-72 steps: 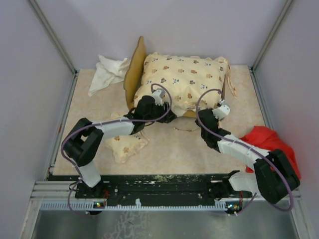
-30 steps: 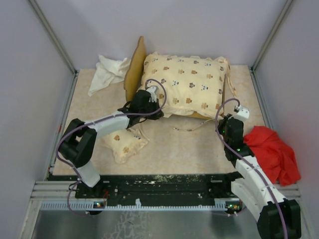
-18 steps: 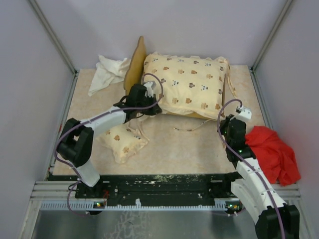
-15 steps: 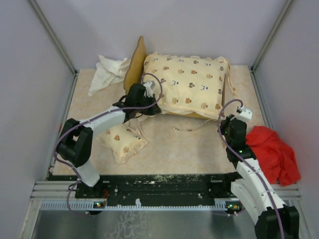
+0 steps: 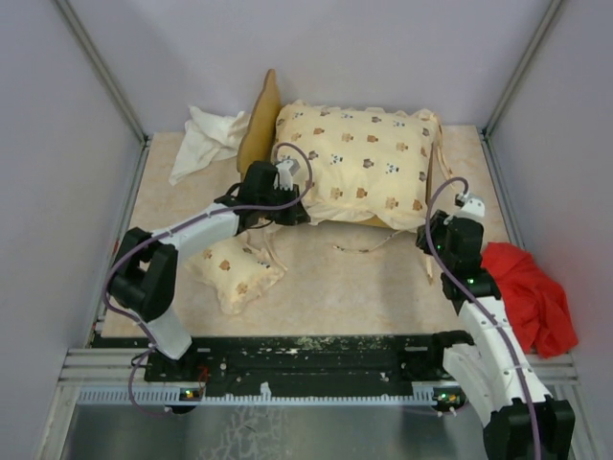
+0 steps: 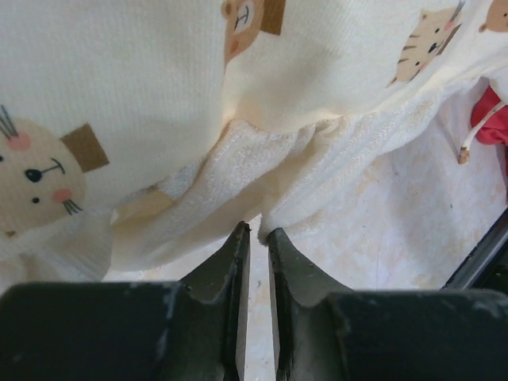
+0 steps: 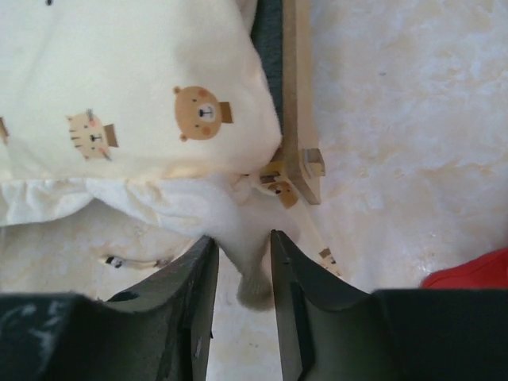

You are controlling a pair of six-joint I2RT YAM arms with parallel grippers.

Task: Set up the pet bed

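Left wrist view: the left gripper (image 6: 255,232) is pinched nearly closed on the cushion (image 6: 119,79) hem. The cushion spreads ahead, long axis crosswise. The right gripper (image 7: 240,238) gapes astride the frill, with the bed frame (image 7: 295,95) just ahead-right.

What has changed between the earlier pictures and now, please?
The right claw moved a little further right along the near edge of the cushion out to its right corner; white trim lies between its fingers. The left claw slid left along that edge, fingers nearly closed on the trim. The cushion's front looks flatter. The bed frame, small pillow, white cloth and red cloth stayed put.
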